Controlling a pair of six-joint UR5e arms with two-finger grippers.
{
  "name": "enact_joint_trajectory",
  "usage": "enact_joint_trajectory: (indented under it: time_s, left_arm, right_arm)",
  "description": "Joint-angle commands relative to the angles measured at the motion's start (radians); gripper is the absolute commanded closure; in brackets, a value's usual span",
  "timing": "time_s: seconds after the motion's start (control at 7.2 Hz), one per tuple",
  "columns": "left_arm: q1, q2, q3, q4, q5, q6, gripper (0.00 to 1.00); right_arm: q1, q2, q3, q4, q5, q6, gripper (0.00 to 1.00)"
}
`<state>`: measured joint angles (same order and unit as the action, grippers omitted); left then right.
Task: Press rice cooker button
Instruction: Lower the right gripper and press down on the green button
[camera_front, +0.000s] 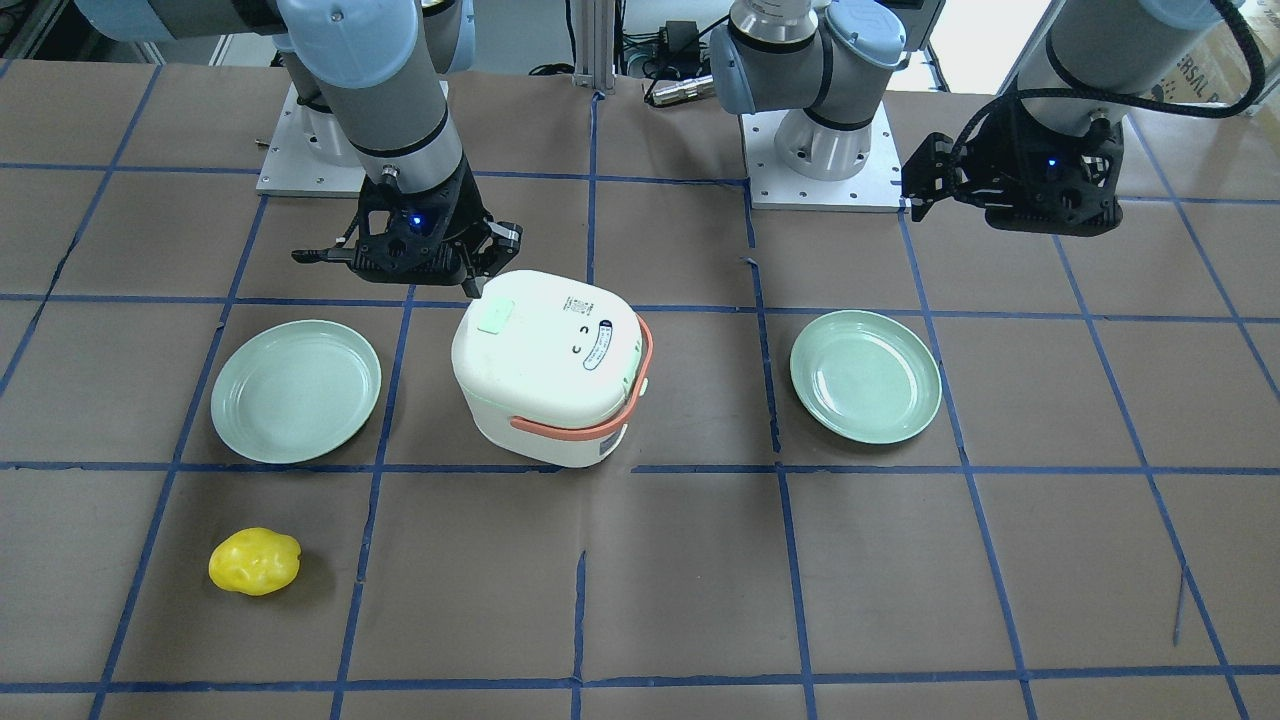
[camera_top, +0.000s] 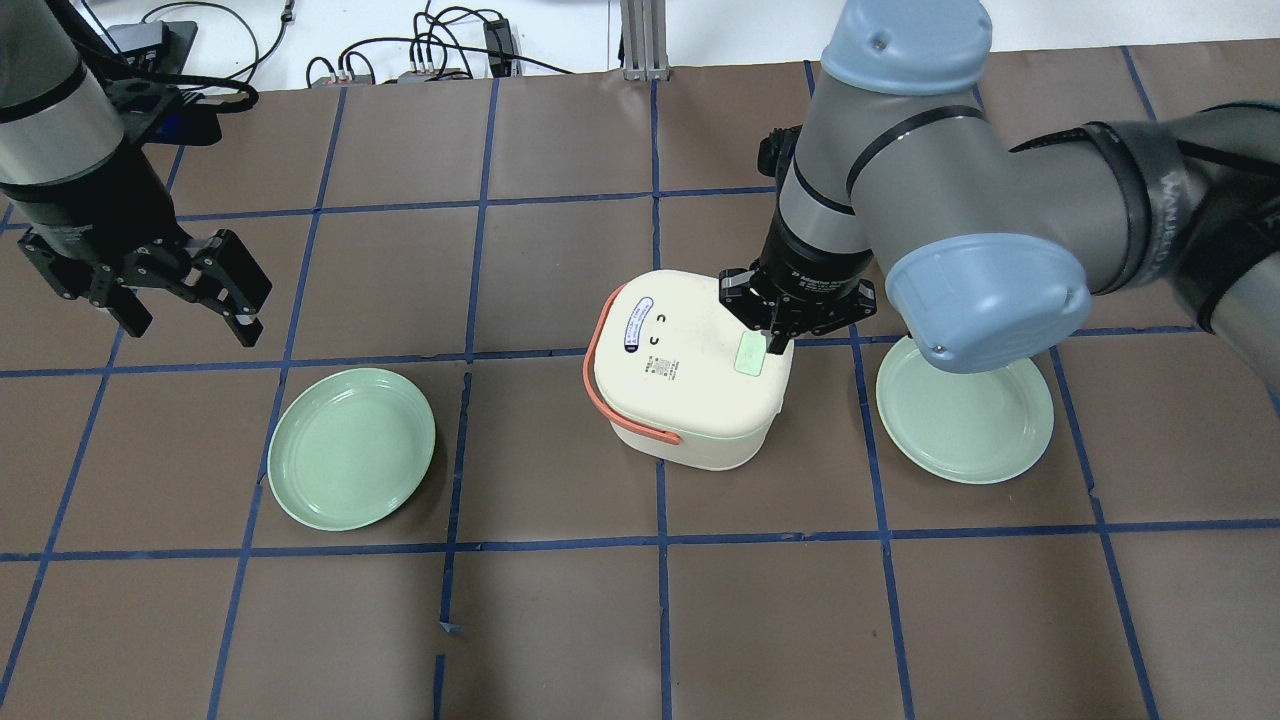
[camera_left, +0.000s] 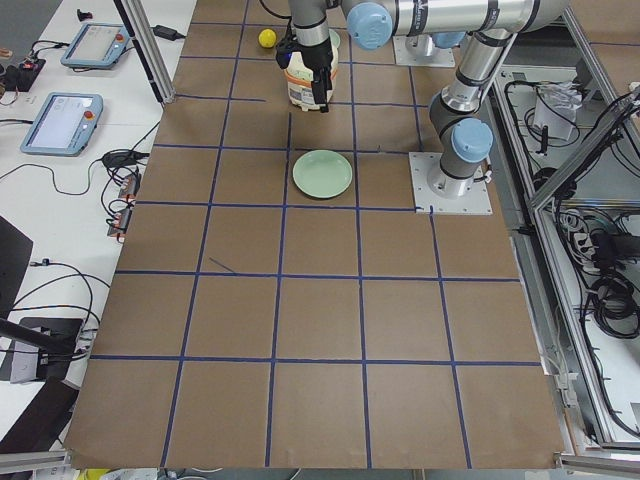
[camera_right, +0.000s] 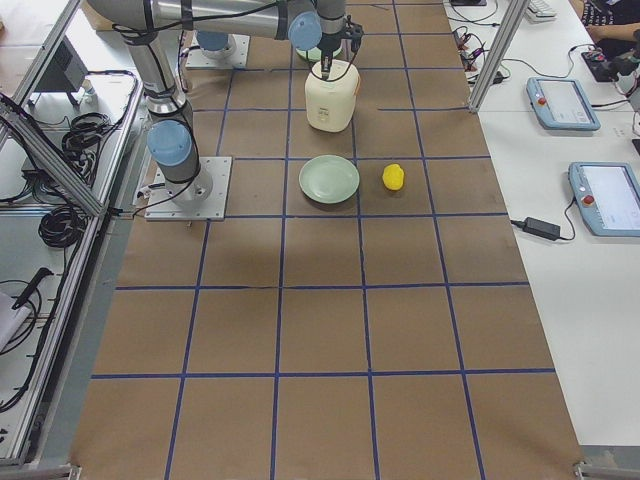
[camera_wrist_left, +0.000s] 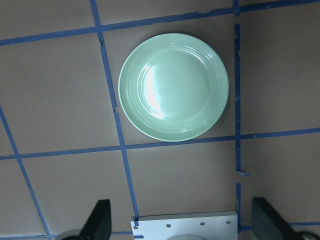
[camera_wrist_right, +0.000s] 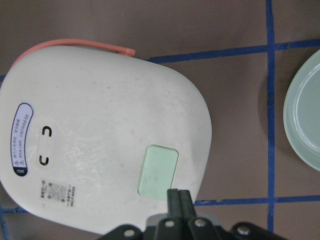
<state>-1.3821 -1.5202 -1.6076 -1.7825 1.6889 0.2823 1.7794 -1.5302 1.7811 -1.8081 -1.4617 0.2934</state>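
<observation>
The white rice cooker (camera_front: 560, 385) stands mid-table with its lid closed and its salmon-orange handle (camera_front: 570, 428) lying around its side. A mint-green button (camera_front: 494, 316) sits on the lid near one corner. My right gripper (camera_front: 476, 288) is shut, and its closed fingertips point down at the edge of that button (camera_top: 751, 353). The right wrist view shows the fingertips (camera_wrist_right: 178, 196) at the button's (camera_wrist_right: 158, 171) near edge; I cannot tell whether they touch. My left gripper (camera_top: 235, 312) is open and empty, hovering far off beside the table's left side.
Two pale green plates lie either side of the cooker (camera_top: 690, 375): one (camera_top: 352, 447) under my left side, one (camera_top: 965, 410) below my right arm. A yellow lumpy object (camera_front: 255, 561) lies beyond the right-side plate (camera_front: 296, 390). Arm base plates (camera_front: 820, 175) are bolted to the table.
</observation>
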Motion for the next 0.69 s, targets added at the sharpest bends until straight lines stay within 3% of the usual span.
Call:
enact_joint_trajectory:
  time_s: [0.0,0.56]
  left_arm:
    - [0.0,0.0,0.0,0.0,0.0,0.0,0.0]
    - [0.0,0.0,0.0,0.0,0.0,0.0,0.0]
  right_arm:
    - [0.0,0.018,0.007,-0.043,0.039,0.004,0.94]
    - [0.0,0.047,0.007,-0.095,0.043,-0.007,0.92]
